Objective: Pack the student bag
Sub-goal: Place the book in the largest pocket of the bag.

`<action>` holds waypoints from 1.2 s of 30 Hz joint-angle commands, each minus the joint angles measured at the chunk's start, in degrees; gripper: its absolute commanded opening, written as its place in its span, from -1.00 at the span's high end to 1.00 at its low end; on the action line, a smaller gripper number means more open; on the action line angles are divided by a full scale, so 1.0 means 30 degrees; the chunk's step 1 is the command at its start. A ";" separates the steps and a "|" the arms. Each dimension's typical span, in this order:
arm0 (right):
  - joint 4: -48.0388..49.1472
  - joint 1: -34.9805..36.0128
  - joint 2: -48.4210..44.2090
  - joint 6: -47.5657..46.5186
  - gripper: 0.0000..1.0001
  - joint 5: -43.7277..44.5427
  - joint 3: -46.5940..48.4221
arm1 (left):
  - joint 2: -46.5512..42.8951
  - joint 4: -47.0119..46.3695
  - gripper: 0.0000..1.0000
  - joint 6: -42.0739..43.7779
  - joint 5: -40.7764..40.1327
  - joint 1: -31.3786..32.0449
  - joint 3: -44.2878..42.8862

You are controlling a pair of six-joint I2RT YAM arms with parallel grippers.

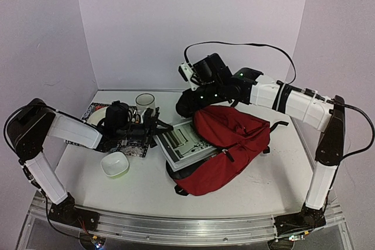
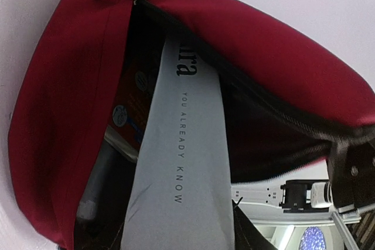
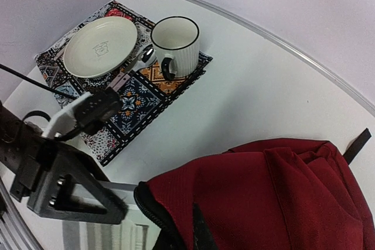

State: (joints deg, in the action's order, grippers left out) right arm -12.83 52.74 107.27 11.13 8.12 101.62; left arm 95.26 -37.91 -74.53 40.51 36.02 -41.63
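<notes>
The student bag (image 1: 234,144) lies on its side at mid-table, dark red, with its zippered mouth facing left. A grey book (image 1: 183,144) sticks halfway out of that mouth. My left gripper (image 1: 158,127) is shut on the book's outer end. In the left wrist view the book's grey spine (image 2: 187,162) runs up into the student bag (image 2: 64,86), with a dark fingertip (image 2: 242,229) beside it. My right gripper (image 1: 188,105) is shut on the bag's upper flap, holding the mouth open. In the right wrist view a black fingertip (image 3: 202,232) presses into the red fabric (image 3: 275,197).
A patterned placemat (image 3: 135,95) at back left carries a cream plate (image 3: 99,45) and a white mug (image 3: 176,42). A white bowl (image 1: 115,164) sits nearer the front left. Inside the bag I see an orange-red book (image 2: 132,115) and a grey cylinder (image 2: 96,185).
</notes>
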 commanded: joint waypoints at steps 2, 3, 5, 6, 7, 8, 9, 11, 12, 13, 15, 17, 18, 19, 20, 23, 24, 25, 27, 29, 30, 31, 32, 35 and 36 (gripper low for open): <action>0.2322 0.0946 -0.0853 0.0580 0.99 -0.1184 -0.0003 | 0.0849 -0.2066 0.07 -0.1522 -0.1841 0.0518 -0.1721; 0.2439 0.1160 -0.0825 0.0596 0.99 -0.1076 -0.0019 | 0.0979 -0.2123 0.07 -0.1640 -0.2163 0.0634 -0.1886; 0.2686 0.1683 -0.0739 0.0550 0.99 -0.0762 0.0097 | 0.1278 -0.2244 0.07 -0.1920 -0.2660 0.0854 -0.2168; 0.2719 0.1928 -0.0607 0.0476 0.99 -0.0568 0.0328 | 0.1394 -0.2386 0.07 -0.2095 -0.2972 0.0974 -0.2178; 0.2747 0.2178 -0.0465 0.0396 0.99 -0.0368 0.0562 | 0.1505 -0.2538 0.07 -0.2267 -0.3300 0.1095 -0.2174; 0.2753 0.2411 -0.0294 0.0307 1.00 -0.0097 0.0858 | 0.1575 -0.2704 0.07 -0.2479 -0.3660 0.1173 -0.2085; 0.2762 0.2626 -0.0142 0.0239 1.00 0.0166 0.1195 | 0.1610 -0.2906 0.07 -0.2709 -0.3962 0.1246 -0.1949; 0.2791 0.2866 0.0182 0.0300 1.00 0.0385 0.1828 | 0.1616 -0.3370 0.07 -0.3074 -0.4539 0.1439 -0.1756; 0.2829 0.2921 0.0376 0.0377 1.00 0.0416 0.2074 | 0.1616 -0.3549 0.07 -0.3167 -0.4792 0.1528 -0.1722; 0.2896 0.2960 0.0542 0.0478 1.00 0.0413 0.2285 | 0.1616 -0.3684 0.07 -0.3204 -0.4974 0.1625 -0.1736; 0.2994 0.2989 0.0809 0.0665 1.00 0.0473 0.2567 | 0.1631 -0.3864 0.06 -0.3205 -0.5379 0.1882 -0.1712; 0.3162 0.2996 0.0986 0.0940 1.00 0.0647 0.2686 | 0.1671 -0.3982 0.06 -0.3265 -0.6041 0.2287 -0.1622; 0.3301 0.3026 0.1046 0.1042 1.00 0.0770 0.2646 | 0.1651 -0.4066 0.06 -0.3311 -0.6698 0.2583 -0.1492; 0.3448 0.3048 0.1082 0.1110 1.00 0.1006 0.2573 | 0.1583 -0.4129 0.07 -0.3238 -0.7525 0.2838 -0.1289; 0.3600 0.3068 0.1117 0.1184 1.00 0.1257 0.2491 | 0.1519 -0.4175 0.07 -0.3152 -0.8411 0.3104 -0.1073; 0.3719 0.3097 0.1087 0.1283 1.00 0.2043 0.2052 | 0.1527 -0.4308 0.07 -0.3059 -0.9712 0.3408 -0.0614; 0.3698 0.3090 0.0944 0.1315 1.00 0.2393 0.1828 | 0.1442 -0.4360 0.08 -0.2992 -0.9918 0.3409 -0.0432; 0.3741 0.3088 0.0760 0.1353 1.00 0.2790 0.1502 | 0.1193 -0.4405 0.10 -0.2944 -1.0375 0.3406 -0.0054; 0.4014 0.3091 0.0282 0.1498 1.00 0.3470 0.0570 | 0.0477 -0.4438 0.14 -0.2769 -1.1706 0.3415 0.1072; 0.4543 0.3086 -0.0266 0.1646 1.00 0.4244 -0.0271 | -0.0568 -0.4426 0.17 -0.2664 -1.3145 0.3396 0.2151; 0.4923 0.3095 -0.0579 0.1767 1.00 0.4618 -0.0822 | -0.1164 -0.4420 0.19 -0.2524 -1.3758 0.3380 0.2578; 0.5245 0.3092 -0.0846 0.1875 0.99 0.4971 -0.1272 | -0.1655 -0.4413 0.20 -0.2266 -1.4437 0.3378 0.2926; 0.5586 0.3098 -0.1071 0.2004 0.99 0.5276 -0.1657 | -0.2112 -0.4400 0.21 -0.2056 -1.5018 0.3386 0.3247; 0.6411 0.3090 -0.1678 0.2385 0.99 0.5911 -0.2724 | -0.3347 -0.4379 0.25 -0.1727 -1.6294 0.3392 0.3945; 0.6637 0.3119 -0.1785 0.2447 0.98 0.5944 -0.2925 | -0.3630 -0.4330 0.26 -0.1615 -1.6587 0.3403 0.4031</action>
State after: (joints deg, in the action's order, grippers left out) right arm 0.62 61.73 107.70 16.37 20.78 95.01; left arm 89.44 -48.82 -81.81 1.18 46.57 -30.70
